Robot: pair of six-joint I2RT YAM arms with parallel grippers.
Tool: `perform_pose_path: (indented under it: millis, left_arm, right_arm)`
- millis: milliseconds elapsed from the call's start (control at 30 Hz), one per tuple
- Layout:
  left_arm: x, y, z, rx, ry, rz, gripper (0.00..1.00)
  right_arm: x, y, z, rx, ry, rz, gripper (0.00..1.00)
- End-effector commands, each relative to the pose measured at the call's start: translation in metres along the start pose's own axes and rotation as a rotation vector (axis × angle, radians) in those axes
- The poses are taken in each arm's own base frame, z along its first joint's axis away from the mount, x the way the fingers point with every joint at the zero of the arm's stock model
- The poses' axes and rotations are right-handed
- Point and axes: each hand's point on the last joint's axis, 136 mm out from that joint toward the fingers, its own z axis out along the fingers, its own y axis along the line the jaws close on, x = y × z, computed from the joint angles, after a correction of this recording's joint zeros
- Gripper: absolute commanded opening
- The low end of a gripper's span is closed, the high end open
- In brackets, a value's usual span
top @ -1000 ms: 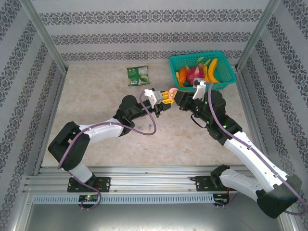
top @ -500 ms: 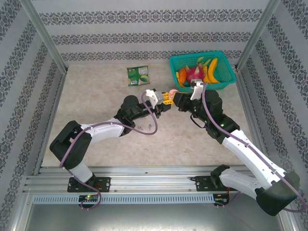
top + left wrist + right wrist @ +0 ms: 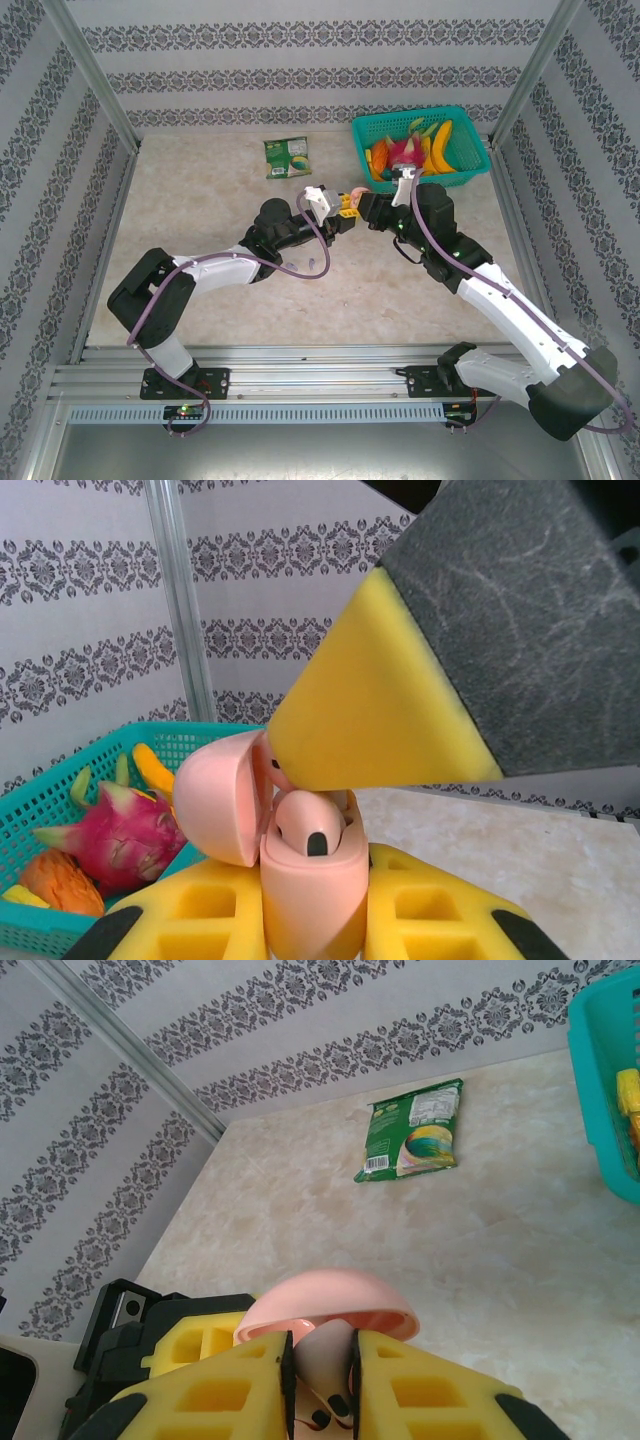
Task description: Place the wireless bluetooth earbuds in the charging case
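Firmly clamped, the left end effector (image 3: 344, 210) holds the pink case (image 3: 305, 900) upright, its lid (image 3: 220, 795) swung open to one side. One pink earbud (image 3: 310, 830) sits in the case's well. The right end effector (image 3: 320, 1348) meets it from above, its fingers nearly together with the earbud pinched between them. A green packet (image 3: 410, 1145) lies on the table (image 3: 480, 1250), and a teal basket (image 3: 420, 112) of fruit stands just beyond the two end effectors.
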Motion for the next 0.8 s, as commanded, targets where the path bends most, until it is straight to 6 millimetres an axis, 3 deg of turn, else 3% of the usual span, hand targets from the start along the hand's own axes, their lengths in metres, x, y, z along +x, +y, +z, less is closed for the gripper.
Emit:
perform_pose_path:
  millis: [0, 167, 767]
  left_arm:
    - [-0.028, -0.006, 0.004, 0.018, -0.096, 0.022, 0.00]
    - [-0.026, -0.006, 0.003, 0.015, -0.109, -0.001, 0.00]
    - [-0.020, -0.007, 0.002, 0.022, -0.111, -0.023, 0.00]
  right_arm:
    - [0.023, 0.016, 0.003, -0.056, 0.100, -0.020, 0.26]
    - [0.010, 0.010, 0.000, -0.013, 0.061, 0.009, 0.42]
    - [-0.021, 0.005, -0.006, 0.003, -0.015, 0.078, 0.54]
